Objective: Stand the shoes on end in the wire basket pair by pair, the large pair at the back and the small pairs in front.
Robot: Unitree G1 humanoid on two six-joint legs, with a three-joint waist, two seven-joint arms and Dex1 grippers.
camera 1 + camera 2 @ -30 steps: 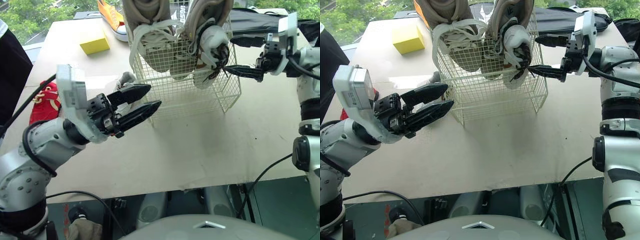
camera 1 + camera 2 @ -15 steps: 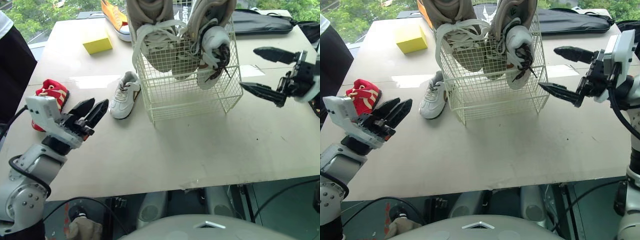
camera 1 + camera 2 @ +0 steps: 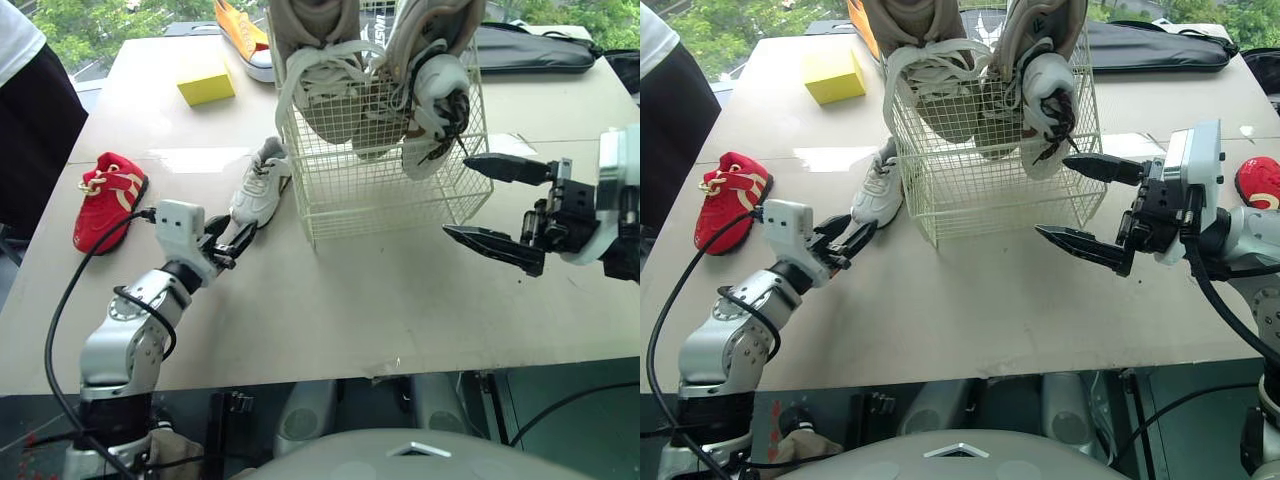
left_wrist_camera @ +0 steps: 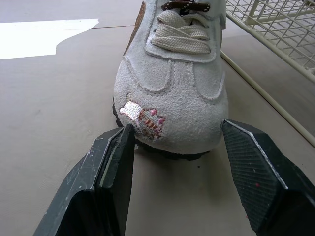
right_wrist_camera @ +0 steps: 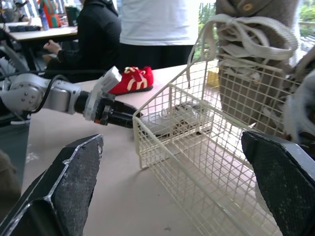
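at the back of the wire basket (image 3: 385,170) the large pair (image 3: 370,60) stands on end — one small white shoe is in front, the other small ones are left. left gripper (image 3: 238,238), open, straddles the toe of the white shoe (image 3: 262,185) just left of the basket; right gripper (image 3: 458,196) gapes wide, empty.

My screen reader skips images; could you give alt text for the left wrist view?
The toe of a small white shoe lies on the table between the open jaws of the left gripper, one on each side. The wire basket stands just beside the shoe.
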